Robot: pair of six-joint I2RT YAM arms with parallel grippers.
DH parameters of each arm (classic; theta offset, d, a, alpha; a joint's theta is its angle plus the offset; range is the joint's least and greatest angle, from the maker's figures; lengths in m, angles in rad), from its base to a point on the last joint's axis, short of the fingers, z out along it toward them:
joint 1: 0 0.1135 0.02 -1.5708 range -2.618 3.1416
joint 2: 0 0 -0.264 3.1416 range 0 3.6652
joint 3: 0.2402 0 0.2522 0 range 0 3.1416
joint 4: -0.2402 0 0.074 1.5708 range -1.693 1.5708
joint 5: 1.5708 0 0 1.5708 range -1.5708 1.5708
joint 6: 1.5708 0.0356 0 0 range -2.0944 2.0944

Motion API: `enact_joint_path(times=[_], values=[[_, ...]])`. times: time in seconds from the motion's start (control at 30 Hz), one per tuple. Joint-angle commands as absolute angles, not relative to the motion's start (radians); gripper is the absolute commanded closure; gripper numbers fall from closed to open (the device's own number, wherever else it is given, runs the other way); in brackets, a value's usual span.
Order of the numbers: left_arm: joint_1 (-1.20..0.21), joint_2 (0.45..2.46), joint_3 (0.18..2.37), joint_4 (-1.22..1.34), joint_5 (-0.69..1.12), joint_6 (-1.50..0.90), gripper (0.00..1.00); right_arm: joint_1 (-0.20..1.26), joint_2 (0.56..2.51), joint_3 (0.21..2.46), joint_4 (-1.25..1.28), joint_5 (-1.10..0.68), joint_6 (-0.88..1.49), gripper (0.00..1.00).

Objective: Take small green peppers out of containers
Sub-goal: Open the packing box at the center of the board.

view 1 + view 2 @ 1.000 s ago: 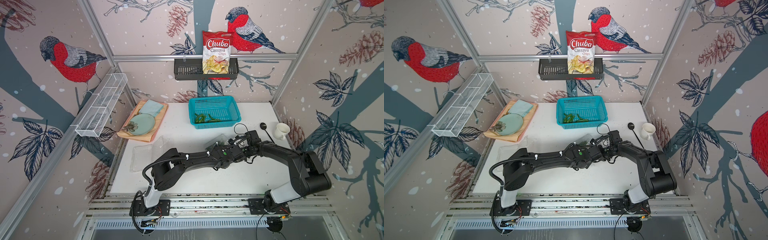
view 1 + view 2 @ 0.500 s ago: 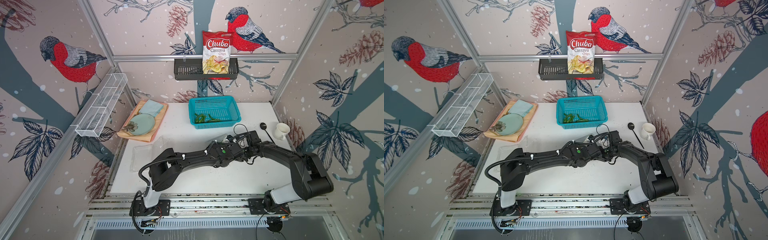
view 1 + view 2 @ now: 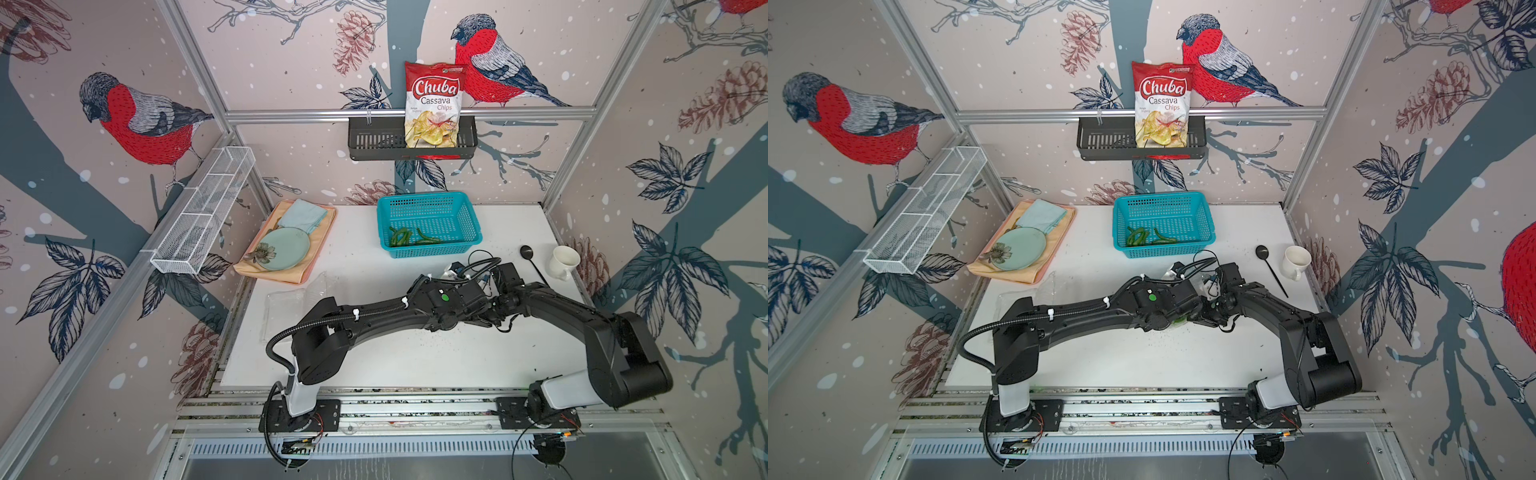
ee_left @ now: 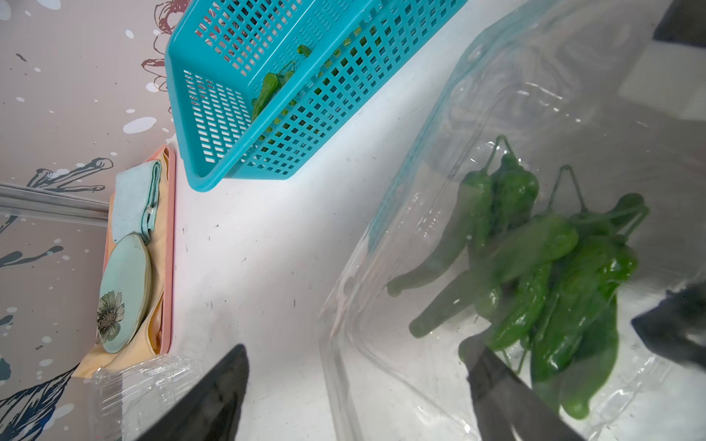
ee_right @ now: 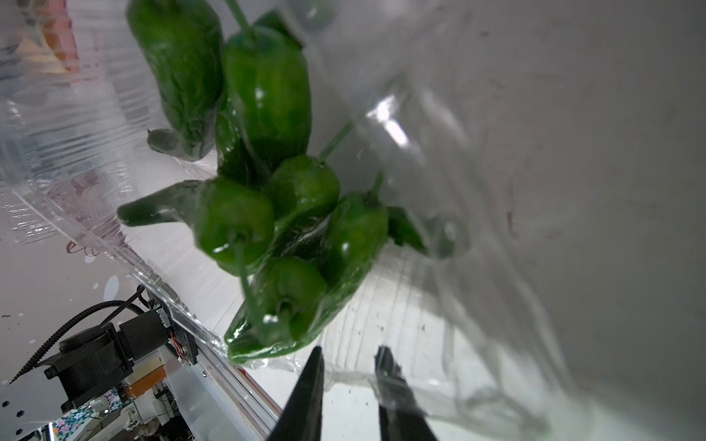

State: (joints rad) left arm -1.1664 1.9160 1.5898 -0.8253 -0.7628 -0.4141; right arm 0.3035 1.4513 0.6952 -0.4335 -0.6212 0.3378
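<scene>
Just toward 3 o'clock of the table's [image 3: 374, 357] centre, the two arms met over a clear clamshell container [image 4: 401, 382] that was lying open. The small green peppers [image 4: 554, 275] lay heaped inside it, stems bunched together, between the two grippers.

The left gripper [image 4: 355, 345] reached in from 7 o'clock with its fingers spread wide and nothing between them. One finger [image 4: 496, 389] stood over the container, right at the near ends of the heap; whether it touched a pepper could not be told. The other finger [image 4: 214, 397] hung outside the container, above bare table.

The right gripper [image 5: 349, 351] came from 5 o'clock with its fingers narrow, a small gap between them, at the thin plastic rim of the container. In the right wrist view the peppers [image 5: 286, 214] lay just beyond those fingertips, the nearest one close but apart from them.

At 12 o'clock a teal perforated basket [image 3: 430, 224] held a few more peppers [image 3: 409, 237] in its near corner. At 9 o'clock lay a second clear clamshell [image 3: 291, 303], open, no peppers showing in it. A peach tray [image 3: 320, 232] with a pale green plate [image 3: 284, 249] sat at 10 o'clock, and a white cup [image 3: 563, 262] with a black spoon [image 3: 527, 251] at 2 o'clock.
</scene>
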Motion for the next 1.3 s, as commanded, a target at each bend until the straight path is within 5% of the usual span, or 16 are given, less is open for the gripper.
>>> enact_joint_path(times=[0.0,0.43,0.77,0.83,0.97,1.03,1.27], values=[[-1.155,1.898,1.591,-0.875,-0.774,-0.451,0.13,0.305,1.446,0.702,-0.465,-0.606,0.324,0.74],[-0.934,1.809,1.609,-0.886,-0.543,-0.514,0.04,0.348,1.438,0.758,-0.505,-0.633,0.310,0.73],[-0.927,1.781,1.660,-0.913,-0.369,-0.502,0.03,0.425,1.482,0.784,-0.459,-0.651,0.324,0.72],[-0.927,1.758,1.625,-0.844,-0.233,-0.470,0.06,0.428,1.498,0.789,-0.442,-0.641,0.328,0.65],[-0.927,1.760,1.546,-0.766,-0.050,-0.478,0.17,0.427,1.543,0.821,-0.426,-0.584,0.357,0.29],[-0.928,1.754,1.501,-0.723,-0.011,-0.486,0.25,0.426,1.555,0.843,-0.422,-0.568,0.369,0.19],[-0.933,1.788,1.438,-0.643,0.041,-0.484,0.37,0.418,1.505,0.854,-0.415,-0.530,0.394,0.17]])
